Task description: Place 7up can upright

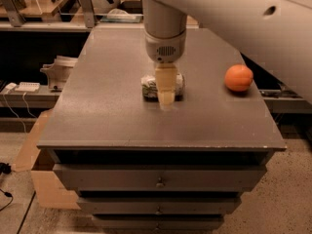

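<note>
Pale gripper point(166, 99) low over speckled grey surface point(97, 111); open or closed, cannot tell. Directly behind it, cylindrical 7up can point(147, 87) lying sideways, middle hidden.

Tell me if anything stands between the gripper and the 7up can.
Nothing visible does. The gripper hangs in front of the 7up can, which lies on its side on the table. The orange sits off to the right, apart from both.
</note>
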Robot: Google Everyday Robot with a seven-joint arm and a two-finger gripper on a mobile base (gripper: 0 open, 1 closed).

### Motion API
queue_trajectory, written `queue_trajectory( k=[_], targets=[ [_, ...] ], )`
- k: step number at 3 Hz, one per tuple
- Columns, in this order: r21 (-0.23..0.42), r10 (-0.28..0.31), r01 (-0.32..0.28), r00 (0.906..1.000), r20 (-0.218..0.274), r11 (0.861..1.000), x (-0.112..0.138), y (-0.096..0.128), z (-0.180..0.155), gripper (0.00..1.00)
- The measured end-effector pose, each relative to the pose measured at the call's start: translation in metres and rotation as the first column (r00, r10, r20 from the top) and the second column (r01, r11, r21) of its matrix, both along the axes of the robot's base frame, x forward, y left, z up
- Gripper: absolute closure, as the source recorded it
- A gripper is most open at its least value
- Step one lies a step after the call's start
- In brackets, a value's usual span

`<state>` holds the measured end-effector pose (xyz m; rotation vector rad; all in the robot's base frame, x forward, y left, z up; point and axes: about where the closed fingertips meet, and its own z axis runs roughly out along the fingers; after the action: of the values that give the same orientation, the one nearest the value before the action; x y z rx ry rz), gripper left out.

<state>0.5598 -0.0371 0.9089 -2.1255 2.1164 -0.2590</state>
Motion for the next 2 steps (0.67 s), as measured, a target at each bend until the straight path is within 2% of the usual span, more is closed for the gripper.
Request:
queue_trajectory(
  k=[1,2],
  targets=[
    [-0.024,0.02,-0.02,0.9997,-0.017,1.0,0.02,0.018,-0.017,0.0],
    [-0.039,0.014,-0.015,0.9995,-0.029,0.999,0.034,0.028,-0.036,0.0]
  ],
)
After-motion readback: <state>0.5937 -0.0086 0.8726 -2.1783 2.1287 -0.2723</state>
